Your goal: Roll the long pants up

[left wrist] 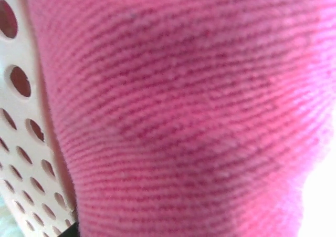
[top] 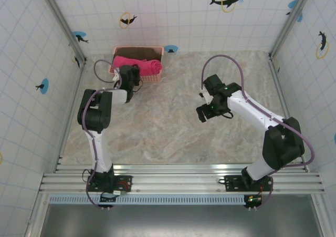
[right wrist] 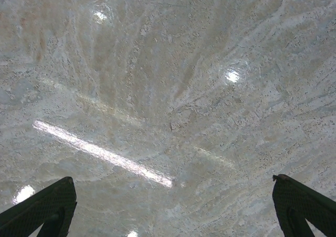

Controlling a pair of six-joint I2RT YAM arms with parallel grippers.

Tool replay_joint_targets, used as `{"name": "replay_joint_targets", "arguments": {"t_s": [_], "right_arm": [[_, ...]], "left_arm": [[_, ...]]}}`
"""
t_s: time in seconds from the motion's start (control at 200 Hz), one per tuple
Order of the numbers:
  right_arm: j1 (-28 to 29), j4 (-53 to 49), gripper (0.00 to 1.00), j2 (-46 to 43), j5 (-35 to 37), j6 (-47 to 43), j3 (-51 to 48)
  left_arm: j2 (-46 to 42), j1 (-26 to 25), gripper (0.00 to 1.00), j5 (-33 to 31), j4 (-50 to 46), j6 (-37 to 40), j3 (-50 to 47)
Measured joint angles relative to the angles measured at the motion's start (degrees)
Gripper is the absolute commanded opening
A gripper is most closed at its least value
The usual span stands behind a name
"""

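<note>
The pink pants lie rolled up in the basket at the far left of the table. The left claw is right on them, but its fingers are hidden, so it is not clear if it grips them. The right claw hangs wide open over the middle of the table, holding nothing.
</note>
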Motion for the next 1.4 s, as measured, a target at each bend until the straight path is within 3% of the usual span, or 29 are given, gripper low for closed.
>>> {"name": "replay_joint_targets", "arguments": {"t_s": [0.165,0.455,0.756,0.926,1.256,1.356,1.401], "right_arm": [[0.0,0.2,0.99,0.0,-0.5,0.0,0.0],[0.0,1.0,0.99,-1.2,-1.3,0.0,-2.0],[0.0,2.2,0.99,-6.6,-2.8,0.6,-7.1],[0.0,3.1,0.99,-8.7,-3.7,0.9,-9.1],[0.4,5.5,1.00,-13.0,-5.5,2.9,-12.2],[1.8,6.1,0.77,-13.7,-5.8,4.4,-11.6],[3.1,6.1,0.36,-13.4,-5.7,4.5,-10.4]], "left_arm": [[-5.4,0.8,0.00,4.4,-13.6,4.2,-0.5],[-11.2,0.9,0.00,10.4,-26.8,13.0,-2.6],[-24.0,0.8,0.00,16.7,-33.6,22.1,-16.7],[-27.6,0.7,0.00,17.1,-42.5,28.8,-16.9],[-29.1,0.2,0.00,13.5,-69.8,41.1,-8.8],[-26.9,0.1,0.00,11.9,-75.5,42.9,-4.8],[-25.4,0.1,0.00,10.9,-78.0,43.1,-2.6]]}}
